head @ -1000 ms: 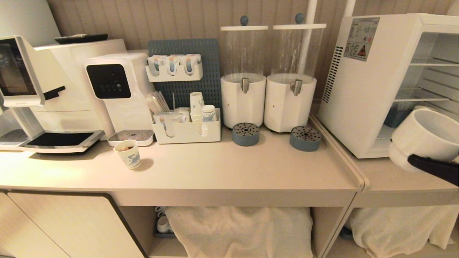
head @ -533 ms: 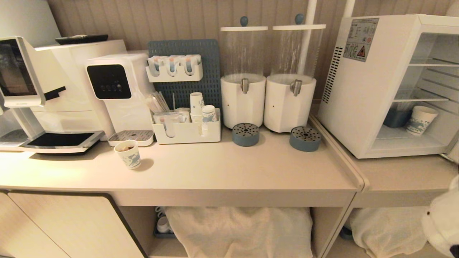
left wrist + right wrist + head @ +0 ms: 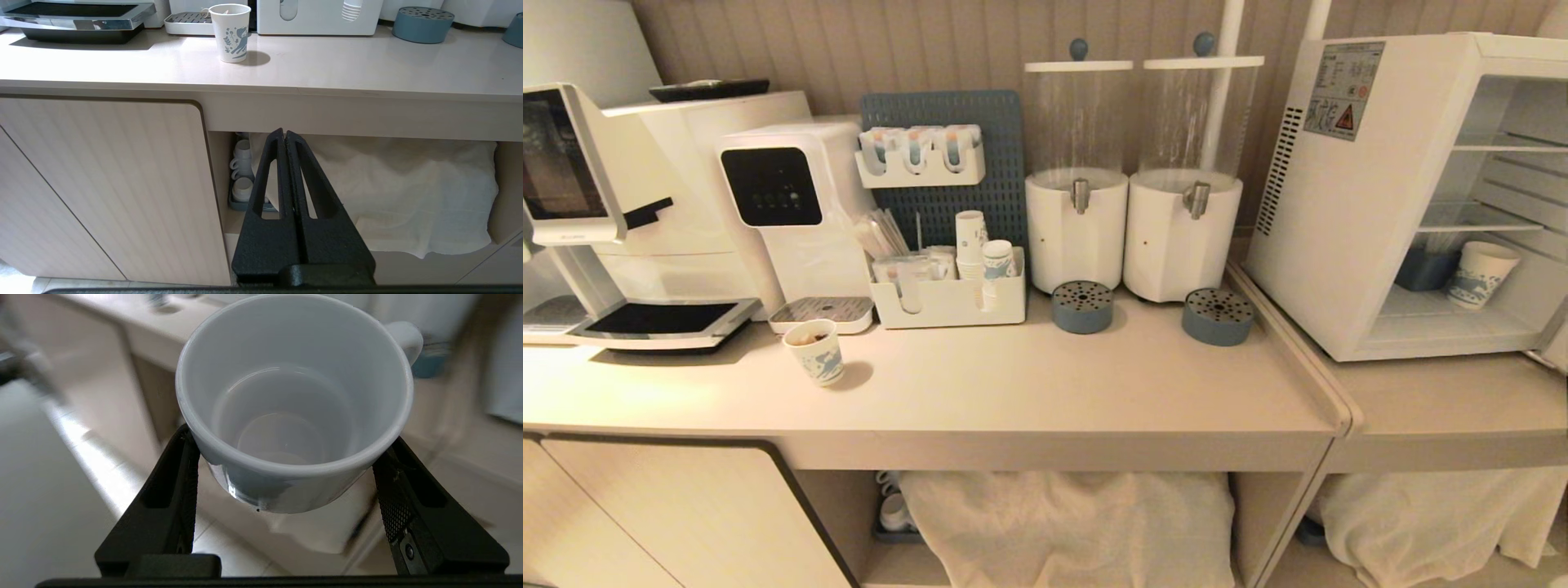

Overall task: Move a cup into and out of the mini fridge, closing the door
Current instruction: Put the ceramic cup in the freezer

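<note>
We see the white cup (image 3: 294, 416) clamped between the two black fingers (image 3: 175, 506) of the right pincer (image 3: 286, 473), which presses its outer wall from opposite sides just below the rim. The cup sits upright between the fingers, empty, its mouth turned toward the wrist camera and its handle on the far side, away from the pincer. Behind the cup the surroundings are blurred; we can make out only pale cabinet fronts and floor. Neither the cup nor the right pincer appears in the head view.

In the head view the mini fridge (image 3: 1347, 204) stands on the lower desk (image 3: 1437, 408) at the right, its interior exposed; a blue-printed paper cup (image 3: 1480, 273) rests on its bottom shelf.

The left pincer (image 3: 284, 136) hangs clenched and empty before the cabinet below the main desk (image 3: 327, 65), on which another printed paper cup (image 3: 230, 32) stands.
</note>
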`<state>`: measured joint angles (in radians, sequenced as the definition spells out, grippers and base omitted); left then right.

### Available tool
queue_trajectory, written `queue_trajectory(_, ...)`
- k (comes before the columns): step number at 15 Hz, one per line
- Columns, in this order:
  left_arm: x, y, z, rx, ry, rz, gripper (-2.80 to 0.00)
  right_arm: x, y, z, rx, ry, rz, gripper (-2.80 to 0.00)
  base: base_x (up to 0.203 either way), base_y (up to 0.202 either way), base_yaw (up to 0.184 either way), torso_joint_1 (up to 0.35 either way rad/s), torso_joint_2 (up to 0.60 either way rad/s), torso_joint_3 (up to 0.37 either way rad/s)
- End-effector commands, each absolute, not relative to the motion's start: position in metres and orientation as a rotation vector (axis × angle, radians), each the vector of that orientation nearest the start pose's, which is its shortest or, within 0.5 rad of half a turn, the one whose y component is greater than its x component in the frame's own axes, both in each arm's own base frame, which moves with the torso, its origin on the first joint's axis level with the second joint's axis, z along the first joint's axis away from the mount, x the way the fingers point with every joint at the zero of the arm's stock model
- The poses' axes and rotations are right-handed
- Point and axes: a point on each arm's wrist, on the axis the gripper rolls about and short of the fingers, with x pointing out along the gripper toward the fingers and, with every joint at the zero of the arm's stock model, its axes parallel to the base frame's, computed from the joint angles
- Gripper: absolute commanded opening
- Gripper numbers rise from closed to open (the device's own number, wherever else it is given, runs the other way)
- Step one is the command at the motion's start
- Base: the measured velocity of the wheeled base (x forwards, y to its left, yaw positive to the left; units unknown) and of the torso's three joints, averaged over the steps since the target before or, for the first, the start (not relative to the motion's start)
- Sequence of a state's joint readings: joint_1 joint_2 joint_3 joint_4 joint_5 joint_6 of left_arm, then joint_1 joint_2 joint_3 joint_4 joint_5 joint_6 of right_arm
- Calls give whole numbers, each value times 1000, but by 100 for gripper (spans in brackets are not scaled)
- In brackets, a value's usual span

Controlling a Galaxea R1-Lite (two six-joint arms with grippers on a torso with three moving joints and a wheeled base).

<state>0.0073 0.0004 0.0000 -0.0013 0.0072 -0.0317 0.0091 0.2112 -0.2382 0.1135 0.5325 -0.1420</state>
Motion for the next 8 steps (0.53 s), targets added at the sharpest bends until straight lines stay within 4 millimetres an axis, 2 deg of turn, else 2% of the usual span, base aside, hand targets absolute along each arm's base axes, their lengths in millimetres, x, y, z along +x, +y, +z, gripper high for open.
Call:
queue_trajectory(1,-23,0,76,-32,0,15,-280,-32,10,125,-132,-56,457,-280,0,0,0,0,0,0)
queue_trajectory(2,-23,0,76,-32,0,15,-280,-37,8,120,-130,-121,362,-280,0,0,0,0,0,0)
queue_trajectory(4,-23,0,76,-32,0,15,-280,-34,3,110,-102,-157,149,-280,0,0,0,0,0,0)
queue_trajectory(6,-23,0,76,-32,0,15,-280,-25,1,94,-89,-181,39,-280,0,0,0,0,0,0)
queue_trajectory(8,-23,0,76,-32,0,15,-280,-24,-1,89,-77,-136,-44,-280,0,0,0,0,0,0)
